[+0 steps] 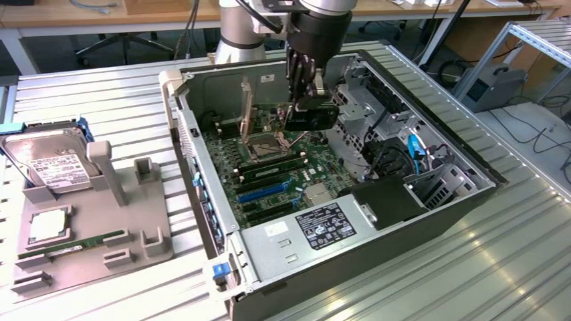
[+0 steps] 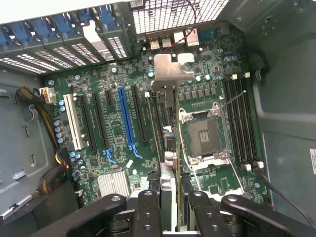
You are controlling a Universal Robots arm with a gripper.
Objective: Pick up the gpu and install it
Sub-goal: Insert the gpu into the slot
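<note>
In the exterior view the open grey metal computer case (image 1: 267, 251) is seen obliquely from above, well back. In the wrist view its green motherboard (image 2: 113, 123) (image 1: 267, 179), shared by both, is seen closely from behind the black gripper (image 2: 173, 197).

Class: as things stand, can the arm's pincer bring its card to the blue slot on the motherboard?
Probably yes. The pincer grips the gpu edge-on inside the open case, above the motherboard. The blue slot lies bare, with nothing plugged in or over it; the gpu hangs off to one side.
</note>
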